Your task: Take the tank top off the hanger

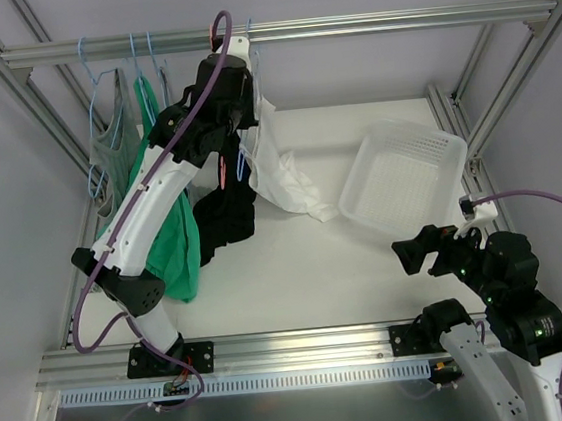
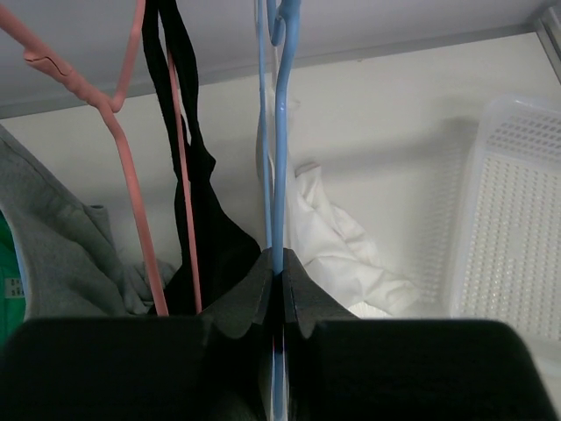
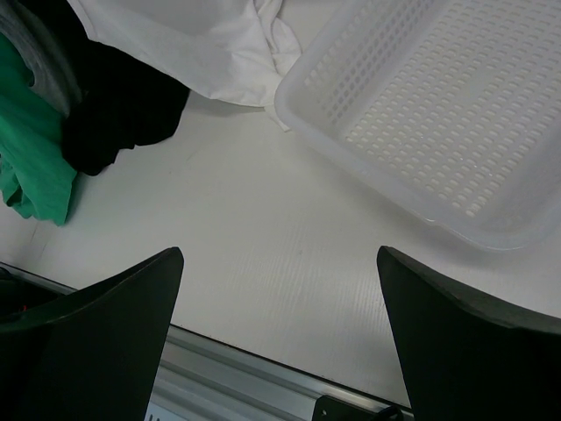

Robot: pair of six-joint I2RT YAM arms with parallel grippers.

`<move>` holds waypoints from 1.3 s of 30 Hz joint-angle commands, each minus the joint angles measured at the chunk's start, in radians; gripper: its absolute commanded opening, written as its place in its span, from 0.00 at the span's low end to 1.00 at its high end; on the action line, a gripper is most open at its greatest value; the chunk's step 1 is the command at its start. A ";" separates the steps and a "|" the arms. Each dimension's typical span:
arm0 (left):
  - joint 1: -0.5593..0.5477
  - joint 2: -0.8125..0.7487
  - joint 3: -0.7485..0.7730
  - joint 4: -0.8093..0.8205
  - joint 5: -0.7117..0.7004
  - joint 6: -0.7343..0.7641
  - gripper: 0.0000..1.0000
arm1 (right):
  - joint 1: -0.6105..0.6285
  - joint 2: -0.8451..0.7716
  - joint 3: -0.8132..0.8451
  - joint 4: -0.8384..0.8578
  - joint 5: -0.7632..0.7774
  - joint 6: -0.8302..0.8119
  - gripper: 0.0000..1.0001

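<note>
My left end effector [image 2: 279, 289] is clenched on the light-blue hanger [image 2: 279, 175], pads pinched on the thin wire low on its frame. The hook runs up out of my wrist view toward the rail [image 1: 342, 25] over the counter's far edge. The tank top [image 1: 282, 175] droops from the hanger just right of my grip. Its white cloth spills down and pools on the counter [image 1: 306, 258] near the middle of the far edge, just beside the basket [image 1: 355, 172].

The job here, as I judge it, is to be a steady anchor. I should hold the wire firm and square so it can't twist, and keep clear of the salmon-pink hanger [image 2: 123, 149] and the black garment [image 2: 206, 228] hanging close on my left. My own arm hides the straps from above, so I can't say for sure how they sit on the frame.

My right end effector [image 3: 279, 254] hangs released, jaws wide, high over the counter's near right corner and well apart from the cloth. It should take the loose fabric, not the hanger.
</note>
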 commanded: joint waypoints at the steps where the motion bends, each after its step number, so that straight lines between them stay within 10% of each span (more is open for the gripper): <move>1: -0.004 -0.038 0.062 0.047 -0.013 -0.031 0.00 | 0.004 0.000 0.002 0.019 -0.019 0.017 1.00; 25: -0.004 -0.188 -0.045 0.166 0.173 -0.163 0.00 | 0.004 0.006 -0.021 0.043 -0.030 0.018 0.99; 39: -0.006 -0.512 -0.440 0.338 0.319 -0.177 0.00 | 0.004 0.160 -0.038 0.304 -0.159 0.048 0.99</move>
